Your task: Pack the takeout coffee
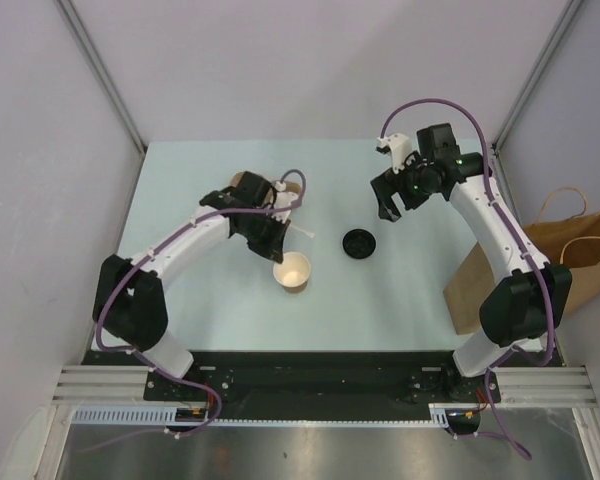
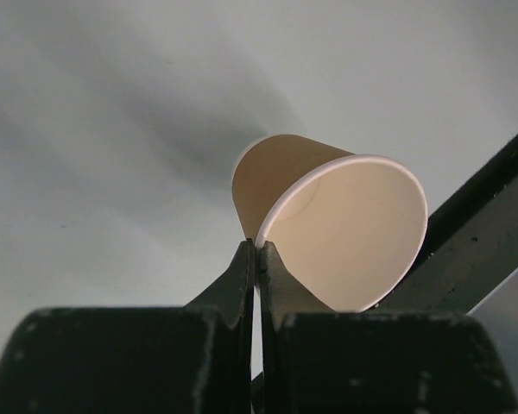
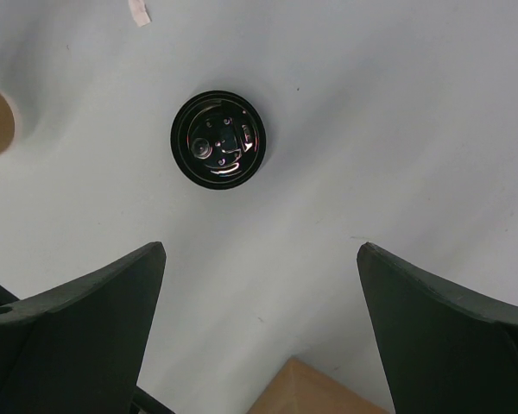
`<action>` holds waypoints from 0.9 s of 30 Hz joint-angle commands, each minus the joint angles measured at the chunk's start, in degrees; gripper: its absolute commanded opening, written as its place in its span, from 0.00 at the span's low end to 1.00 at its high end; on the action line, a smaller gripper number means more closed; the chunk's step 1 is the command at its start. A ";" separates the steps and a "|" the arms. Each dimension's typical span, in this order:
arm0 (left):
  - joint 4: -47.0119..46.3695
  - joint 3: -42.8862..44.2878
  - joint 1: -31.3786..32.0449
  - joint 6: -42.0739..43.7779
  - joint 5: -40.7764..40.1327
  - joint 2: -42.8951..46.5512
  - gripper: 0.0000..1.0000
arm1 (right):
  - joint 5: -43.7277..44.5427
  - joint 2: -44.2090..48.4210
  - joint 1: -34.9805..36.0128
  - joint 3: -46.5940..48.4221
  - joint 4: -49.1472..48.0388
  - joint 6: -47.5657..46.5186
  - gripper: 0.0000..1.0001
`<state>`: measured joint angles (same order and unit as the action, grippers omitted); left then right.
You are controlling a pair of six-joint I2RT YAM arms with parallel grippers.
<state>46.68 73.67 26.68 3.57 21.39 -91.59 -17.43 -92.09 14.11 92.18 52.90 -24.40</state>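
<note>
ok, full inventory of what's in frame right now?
paper cup: one, tan outside, pale inside, no lid on it, mid-table.
lid: one, black, round, on the table to the right of the cup, apart from it.
paper bag: one, brown with handles, at the table's right edge beside the right arm.
brown object: seemingly one, mostly hidden behind the left wrist on the far side; cannot tell what it is.
table: one, pale.
left end effector: one, black, shut on the cup's rim.
right end effector: one, black, open, above the lid.
</note>
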 commanded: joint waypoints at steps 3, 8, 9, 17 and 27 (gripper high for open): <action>-5.63 -2.92 6.54 1.17 -0.82 0.37 0.00 | -2.25 -1.59 -0.84 -0.25 1.76 0.67 1.00; -5.72 1.12 7.07 0.73 -1.17 -3.33 0.00 | -3.57 -1.77 -1.71 -0.42 2.55 0.67 1.00; -5.81 1.56 7.16 0.56 -1.69 -3.68 0.00 | -3.75 -1.95 -1.89 -0.42 2.55 0.76 1.00; -6.77 2.62 8.04 -0.23 -5.13 -6.49 0.00 | -5.94 -2.39 -2.59 -0.78 2.91 1.11 1.00; -6.16 3.67 8.04 0.03 -3.46 -5.71 0.25 | -7.62 -1.77 -2.42 -0.95 3.61 0.06 1.00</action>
<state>41.17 74.81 34.28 3.46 16.91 -98.37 -23.42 -94.28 11.62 91.39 55.90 -24.05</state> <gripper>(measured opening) 0.123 0.994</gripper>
